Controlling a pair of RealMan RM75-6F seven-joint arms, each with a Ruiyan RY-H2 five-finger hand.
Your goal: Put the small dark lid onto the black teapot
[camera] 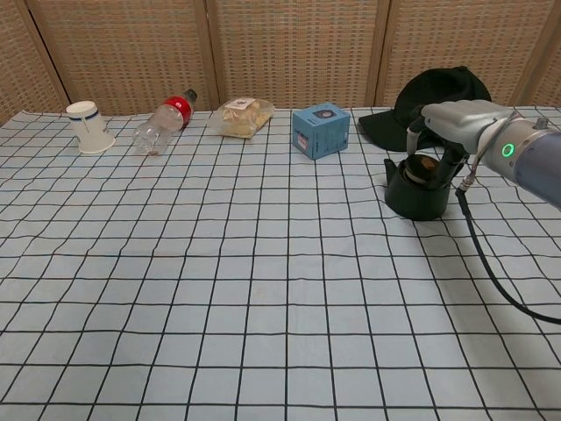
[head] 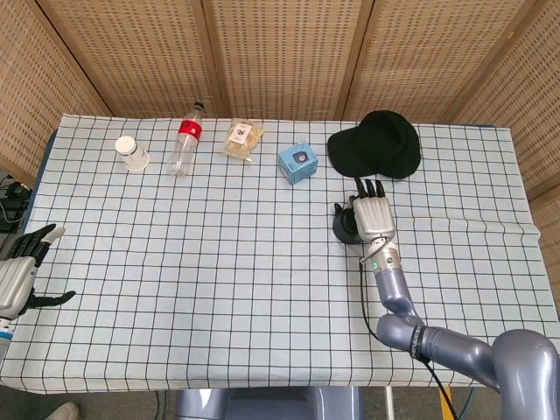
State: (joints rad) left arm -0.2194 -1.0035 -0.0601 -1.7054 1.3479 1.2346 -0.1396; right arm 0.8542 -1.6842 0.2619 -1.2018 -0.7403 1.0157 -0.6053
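Black teapot point(camera: 418, 189) sits just in front of the black cap point(head: 378, 143), and from the chest view the small dark lid point(camera: 423, 163) looks to be at its mouth, not yet seated, so I would lower my right hand point(camera: 453, 118) straight down onto it, fingers still around the lid, without nudging the pot. My left hand point(head: 17, 278) is well away from the teapot, fingers spread and empty. I count one teapot, one lid, one cap, one blue box point(head: 297, 162), one snack bag point(head: 241, 138), one bottle point(head: 185, 144), one paper cup point(head: 132, 153).

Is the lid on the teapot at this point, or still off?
Still off. In the chest view the small dark lid is at the black teapot's mouth, still in the right hand.
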